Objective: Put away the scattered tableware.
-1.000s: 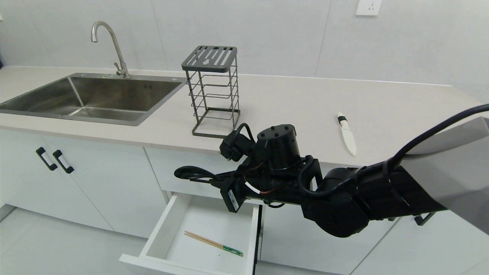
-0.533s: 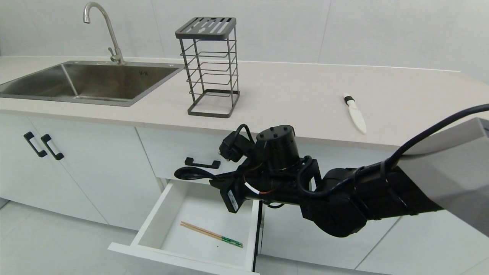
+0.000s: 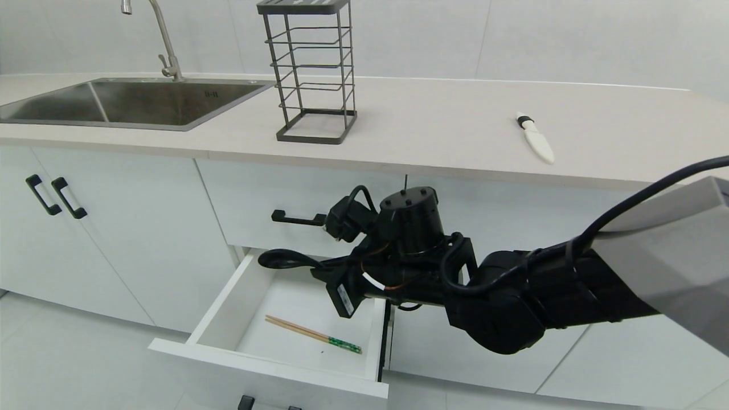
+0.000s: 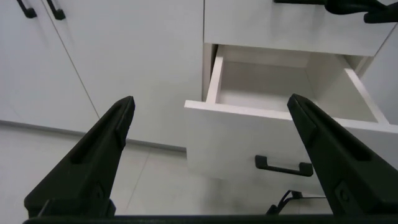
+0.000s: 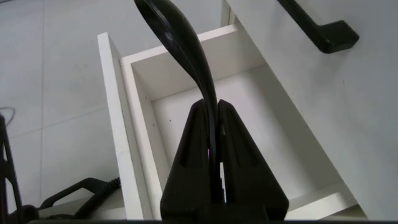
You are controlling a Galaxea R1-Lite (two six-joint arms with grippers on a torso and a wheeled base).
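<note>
My right gripper (image 3: pixel 326 269) is shut on the handle of a black spoon (image 3: pixel 280 259), held level above the open white drawer (image 3: pixel 212 326). In the right wrist view the fingers (image 5: pixel 200 124) clamp the spoon (image 5: pixel 177 37) over the drawer's bare inside (image 5: pixel 261 112). A pair of wooden chopsticks (image 3: pixel 312 334) lies in the drawer. A white knife (image 3: pixel 536 138) with a black band lies on the counter at the right. My left gripper (image 4: pixel 211 102) is open, low in front of the drawer's front panel (image 4: pixel 249 140).
A dark wire rack (image 3: pixel 310 68) stands on the counter (image 3: pixel 433 131), with a steel sink (image 3: pixel 131 102) and tap to its left. Above the open drawer is a shut drawer with a black handle (image 3: pixel 296 218). Cabinet doors (image 3: pixel 102 228) are at the left.
The head camera has sunk, so counter, rack and sink slid up in the picture. The right gripper with the spoon has stayed where it was.
</note>
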